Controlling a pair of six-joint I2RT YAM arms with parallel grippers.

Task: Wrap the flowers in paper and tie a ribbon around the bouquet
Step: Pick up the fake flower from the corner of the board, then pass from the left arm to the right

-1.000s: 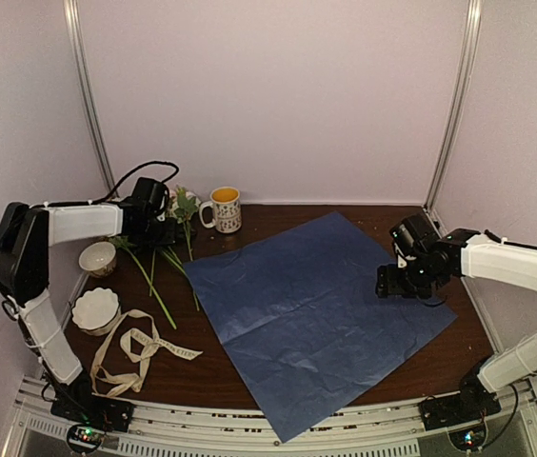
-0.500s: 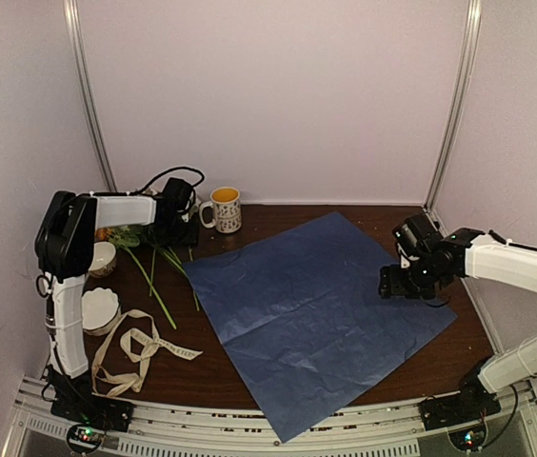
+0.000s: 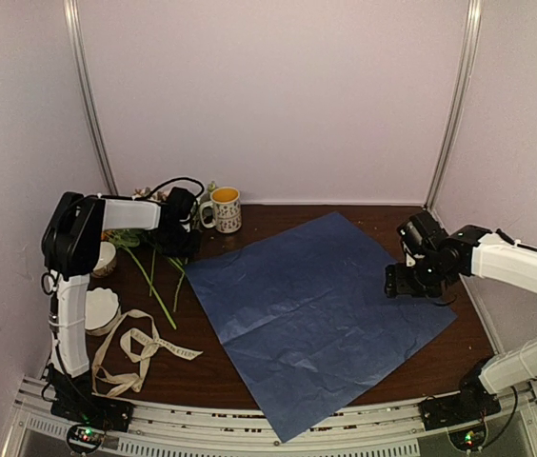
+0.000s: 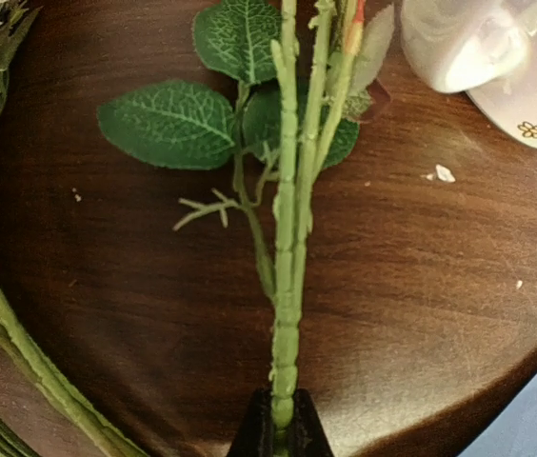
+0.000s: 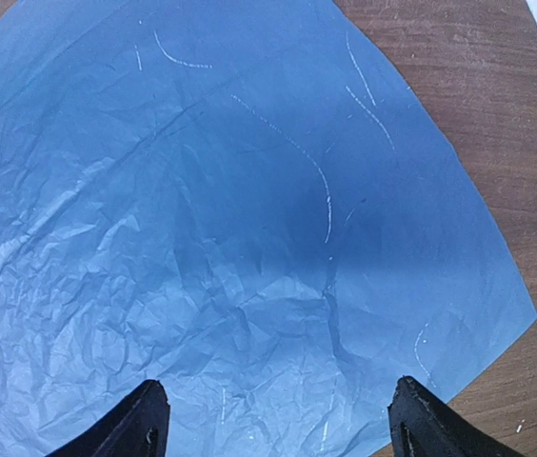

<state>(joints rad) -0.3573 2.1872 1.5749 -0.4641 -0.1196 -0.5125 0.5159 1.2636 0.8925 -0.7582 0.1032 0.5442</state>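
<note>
The flowers (image 3: 154, 290) lay on the left rear part of the table (image 3: 207, 386), left of the blue paper (image 3: 316, 305) and just beside the patterned mug (image 3: 225, 209). The left gripper (image 3: 179, 240) was closed on one of their stems. Only the left wrist view showed the grip itself: the gripper (image 4: 281, 433) pinched a single branching green stem partway along, with leaves fanning beyond and other stems lying loose to the left. The right gripper (image 3: 407, 282) hung over the paper's right edge, holding nothing. Its wrist view showed the jaws spread wide above creased paper (image 5: 230, 238). The ribbon (image 3: 140, 350) lay front left, beside a white scalloped bowl (image 3: 95, 309).
</note>
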